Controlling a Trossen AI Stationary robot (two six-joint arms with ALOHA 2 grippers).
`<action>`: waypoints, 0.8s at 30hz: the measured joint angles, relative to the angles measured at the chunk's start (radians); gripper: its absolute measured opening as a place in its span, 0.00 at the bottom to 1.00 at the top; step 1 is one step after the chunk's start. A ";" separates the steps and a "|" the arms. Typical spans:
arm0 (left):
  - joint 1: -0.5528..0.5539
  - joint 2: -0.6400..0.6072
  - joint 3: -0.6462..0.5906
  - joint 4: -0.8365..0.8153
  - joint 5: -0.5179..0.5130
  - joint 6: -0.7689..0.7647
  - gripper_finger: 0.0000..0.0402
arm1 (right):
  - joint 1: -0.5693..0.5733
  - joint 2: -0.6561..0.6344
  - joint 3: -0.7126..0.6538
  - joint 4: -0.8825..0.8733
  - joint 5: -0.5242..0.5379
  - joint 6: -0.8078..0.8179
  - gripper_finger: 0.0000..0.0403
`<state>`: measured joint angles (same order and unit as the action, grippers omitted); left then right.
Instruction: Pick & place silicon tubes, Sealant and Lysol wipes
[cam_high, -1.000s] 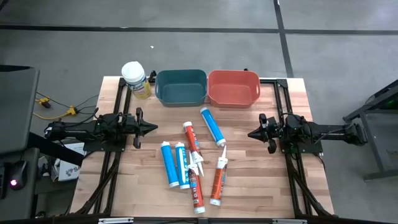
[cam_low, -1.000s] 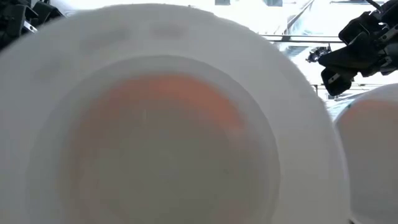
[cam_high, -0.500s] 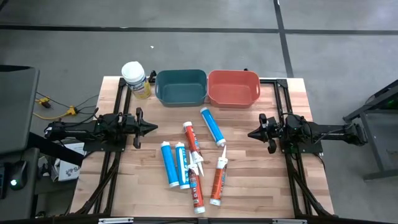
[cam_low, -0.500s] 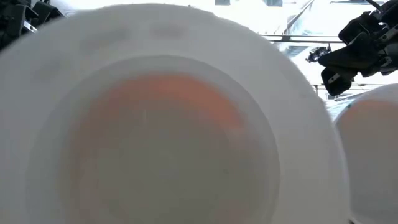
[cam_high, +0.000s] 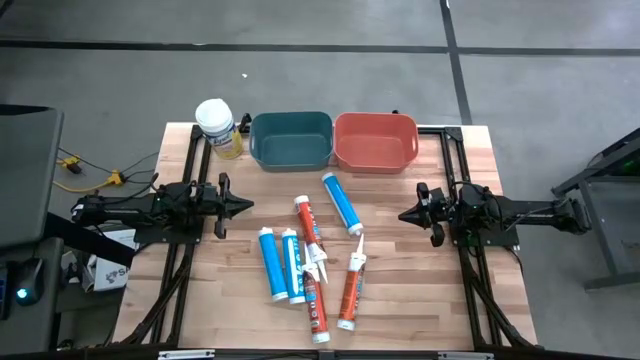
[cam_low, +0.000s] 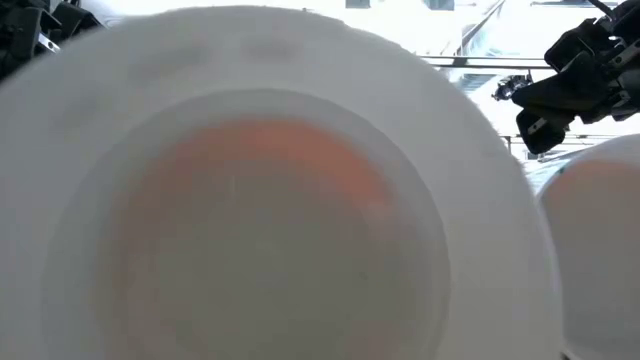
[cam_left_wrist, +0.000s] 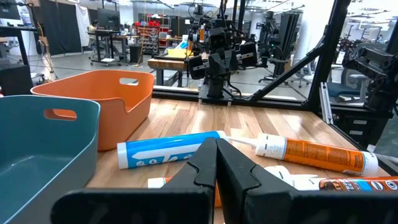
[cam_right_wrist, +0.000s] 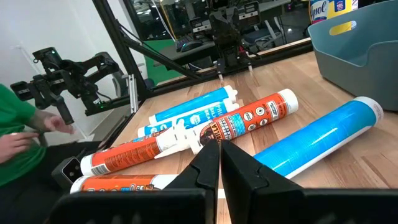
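Note:
The Lysol wipes canister (cam_high: 218, 128), with a white lid and yellow label, stands upright at the table's far left corner, and its lower part shows in the right wrist view (cam_right_wrist: 329, 7). Several tubes lie flat mid-table: a blue one (cam_high: 342, 203), an orange one (cam_high: 308, 227), two blue ones side by side (cam_high: 280, 265) and two orange ones (cam_high: 315, 300) (cam_high: 351, 283). My left gripper (cam_high: 248, 204) is shut and empty at the left, pointing at the tubes. My right gripper (cam_high: 402, 214) is shut and empty at the right.
A teal bin (cam_high: 291, 139) and an orange bin (cam_high: 375, 141) stand side by side at the far edge. A tube's white round end (cam_low: 270, 200) fills the low view. A person in green (cam_right_wrist: 18, 143) is beyond the table's near side.

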<state>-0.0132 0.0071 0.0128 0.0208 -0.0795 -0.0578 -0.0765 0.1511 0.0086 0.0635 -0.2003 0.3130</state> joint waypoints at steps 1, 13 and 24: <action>0.000 0.000 0.000 0.000 0.000 0.000 0.00 | 0.000 0.000 0.000 0.000 0.000 0.000 0.03; 0.000 0.000 0.000 0.000 0.000 0.000 0.00 | 0.000 0.000 0.000 0.000 0.000 0.000 0.03; 0.000 0.000 0.000 0.000 0.000 -0.033 0.00 | 0.000 0.000 0.000 0.000 0.000 0.000 0.03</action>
<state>-0.0132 0.0068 0.0128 0.0206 -0.0795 -0.0911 -0.0765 0.1509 0.0082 0.0635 -0.2005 0.3130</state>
